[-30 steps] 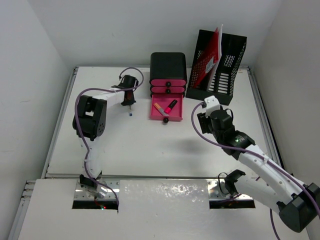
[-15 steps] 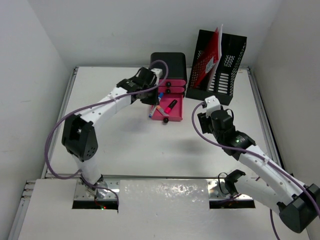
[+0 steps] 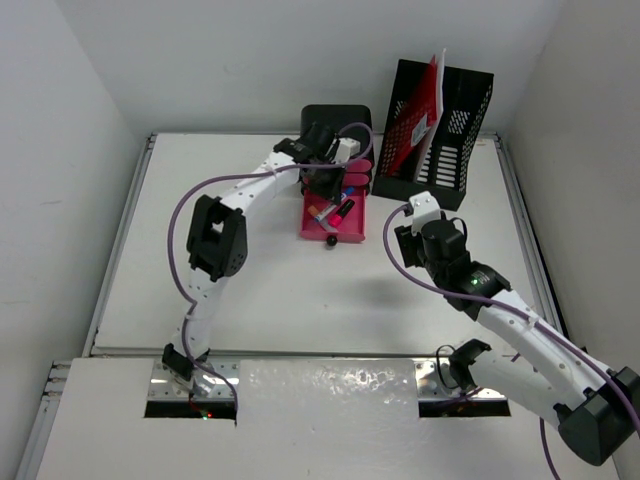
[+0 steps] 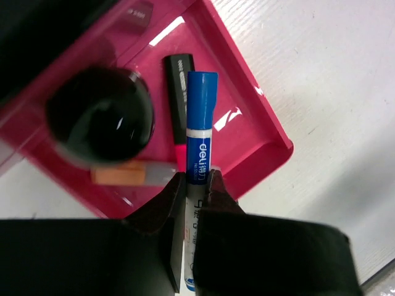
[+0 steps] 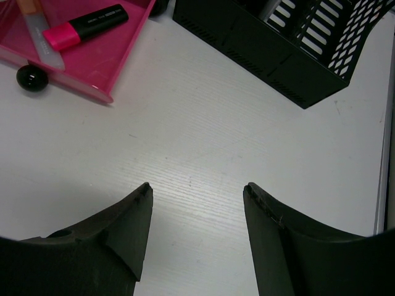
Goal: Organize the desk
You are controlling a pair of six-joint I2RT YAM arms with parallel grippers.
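Across the far middle of the white worktop (image 3: 270,290), which fills most of the overhead view between metal rails, a black drawer unit (image 3: 337,122) stands with its lowest pink drawer (image 4: 265,148) pulled out toward the arms. The left arm reaches from the near edge to that drawer, and the left claw (image 4: 196,179) is pressed together on a blue marker (image 4: 202,117), pinching its white barrel. The blue end points out past the fingers (image 4: 162,206) over the drawer floor. Whether the marker touches the floor cannot be told. Just beside it, and nearly parallel, lies a black and pink highlighter (image 4: 179,86). An orange-capped pen (image 4: 120,174) lies crosswise nearer the claw. A round black knob (image 4: 99,117) shows blurred and large close to the lens, above the drawer. Right of the drawer unit, just beside it, stands a black mesh file rack (image 3: 452,140) with two slots. A red folder (image 3: 415,115) leans in its left slot. The right arm bends over the right half of the worktop, well apart from the left one. The right claw (image 5: 196,188) is spread, with nothing between its fingers, and faces down at bare white surface. Ahead of it in the right wrist view are the drawer's front corner with another black knob (image 5: 31,78) and the foot of the file rack. Bare worktop separates both from the claw.
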